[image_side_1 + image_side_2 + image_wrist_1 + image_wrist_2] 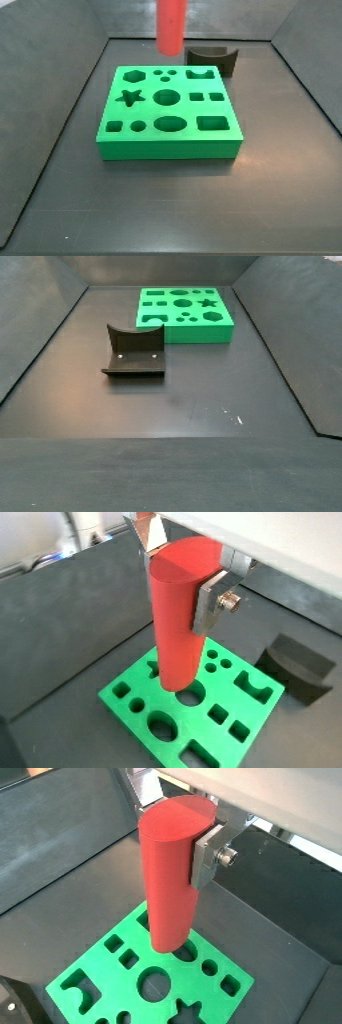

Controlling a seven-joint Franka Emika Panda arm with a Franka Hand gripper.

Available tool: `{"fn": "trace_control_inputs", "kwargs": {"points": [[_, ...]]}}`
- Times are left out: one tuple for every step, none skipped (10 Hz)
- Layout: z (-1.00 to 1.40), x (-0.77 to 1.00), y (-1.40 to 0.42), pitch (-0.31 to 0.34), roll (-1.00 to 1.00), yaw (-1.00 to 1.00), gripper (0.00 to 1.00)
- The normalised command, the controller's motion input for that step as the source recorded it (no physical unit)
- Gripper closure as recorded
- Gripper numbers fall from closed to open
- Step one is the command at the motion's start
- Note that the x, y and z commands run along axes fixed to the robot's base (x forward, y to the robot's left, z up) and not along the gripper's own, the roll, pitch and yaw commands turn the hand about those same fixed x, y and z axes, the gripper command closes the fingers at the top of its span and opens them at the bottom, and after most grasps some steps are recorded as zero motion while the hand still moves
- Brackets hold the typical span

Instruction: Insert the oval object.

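The gripper [185,574] grips the oval object [179,617] near its top: in both wrist views a silver finger [209,856] presses flat against the peg's side, with the opposite finger mostly hidden behind it. The red-orange peg hangs upright, probably so that its long axis meets the block squarely, and holding it high leaves the lower length free to enter a hole. Its lower end hovers above the green block [154,708], over the round and oval cut-outs in the wrist views; whether it touches the block cannot be told from them. In a side view the peg [173,26] shows at the top centre of the frame, above and behind the block [171,142], clearly not yet seated. The large oval hole [170,124] sits in the front row there and looks like the matching one, so the peg probably needs shifting and turning to line up. A dark grey curved block [135,353] rests on the floor, left of centre in a side view, apart from the green block. No brand, label or writing is readable anywhere.
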Motion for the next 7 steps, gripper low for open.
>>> {"fn": "trace_control_inputs", "kwargs": {"points": [[-0.72,-0.08,0.0,-0.097,-0.02,-1.0,1.0],[-0.73,-0.09,0.0,-0.11,-0.01,-1.0,1.0],[-0.73,-0.08,0.0,-0.113,-0.01,-1.0,1.0],[-0.72,-0.08,0.0,-0.107,-0.01,-1.0,1.0],[-0.27,0.0,-0.03,0.0,-0.07,-1.0,1.0],[-0.16,0.0,-0.02,0.0,-0.06,-1.0,1.0],[-0.17,0.0,-0.02,0.0,-0.06,-1.0,1.0]]}}
